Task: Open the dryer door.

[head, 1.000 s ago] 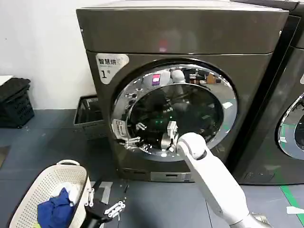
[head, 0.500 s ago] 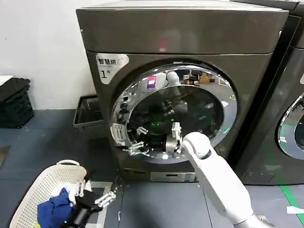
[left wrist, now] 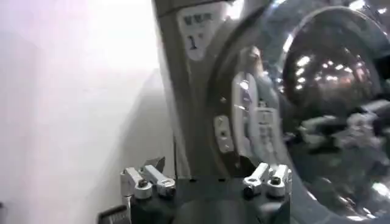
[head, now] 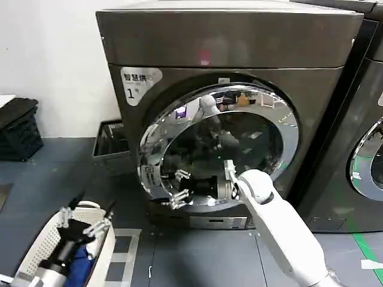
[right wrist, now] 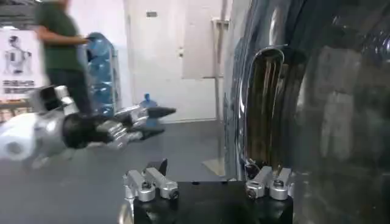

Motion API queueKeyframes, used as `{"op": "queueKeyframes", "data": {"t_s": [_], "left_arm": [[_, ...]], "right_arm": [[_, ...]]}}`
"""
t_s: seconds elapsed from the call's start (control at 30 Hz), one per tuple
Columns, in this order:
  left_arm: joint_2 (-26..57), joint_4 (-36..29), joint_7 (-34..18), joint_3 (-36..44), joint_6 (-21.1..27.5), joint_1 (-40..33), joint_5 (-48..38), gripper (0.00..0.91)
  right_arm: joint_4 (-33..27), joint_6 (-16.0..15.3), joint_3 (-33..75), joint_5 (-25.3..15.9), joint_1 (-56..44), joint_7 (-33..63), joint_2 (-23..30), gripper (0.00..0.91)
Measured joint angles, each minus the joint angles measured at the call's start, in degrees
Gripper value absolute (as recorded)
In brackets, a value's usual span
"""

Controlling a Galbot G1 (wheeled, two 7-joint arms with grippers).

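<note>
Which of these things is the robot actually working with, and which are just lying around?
In use: dryer; dryer door, slightly ajar; right claw at the door's rim.
Lying about: laundry basket under the left claw; black crate; neighbouring machine.

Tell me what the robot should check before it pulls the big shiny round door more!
1. Big round chrome-rimmed dark-glass dryer door off its latch: ok, its left edge stands out from the bronze-grey boxy dryer.
2. Right end effector at the door: ok, low on the door front; firm hold: cannot tell.
3. Left end effector away from the door: ok, over the cream plastic laundry basket.
4. Left end effector fingers free: ok, open, holding nothing.
5. Swing path past the dark floor crate: cannot tell.
</note>
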Motion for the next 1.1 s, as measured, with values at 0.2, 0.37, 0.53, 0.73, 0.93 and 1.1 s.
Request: {"op": "queueKeyframes", "data": {"t_s": [0.2,0.37,0.53,0.73,0.93,1.1], "left_arm": [[4.2,2.5,-3.3,-1.9,2.5,-1.6,-6.3,0.907],[8.1,4.8,-5.7,-2.2,2.4,-3.7,-9.5,0.907],[12.2,7.9,-6.6,-1.0,3.4,-6.3,-13.0,0.907],[17.3,12.1,-6.4,2.1,4.7,-10.0,-19.4,0.907],[23.0,17.8,-3.4,6.6,5.6,-15.4,-26.8,0.907],[27.7,23.0,-0.6,11.0,5.0,-20.4,-31.1,0.907]], "right_arm": [[0.9,0.3,0.9,0.0,-1.2,-5.1,-1.2,0.907],[1.7,0.6,2.4,-0.1,-2.6,-9.4,-2.2,0.907],[2.5,1.2,4.3,-0.3,-4.2,-12.4,-3.6,0.907],[3.5,3.0,6.4,0.2,-6.6,-12.7,-5.5,0.907],[4.8,4.8,7.7,1.0,-8.9,-12.8,-6.8,0.907],[6.0,6.0,8.5,0.9,-10.7,-12.8,-7.3,0.907]]}}
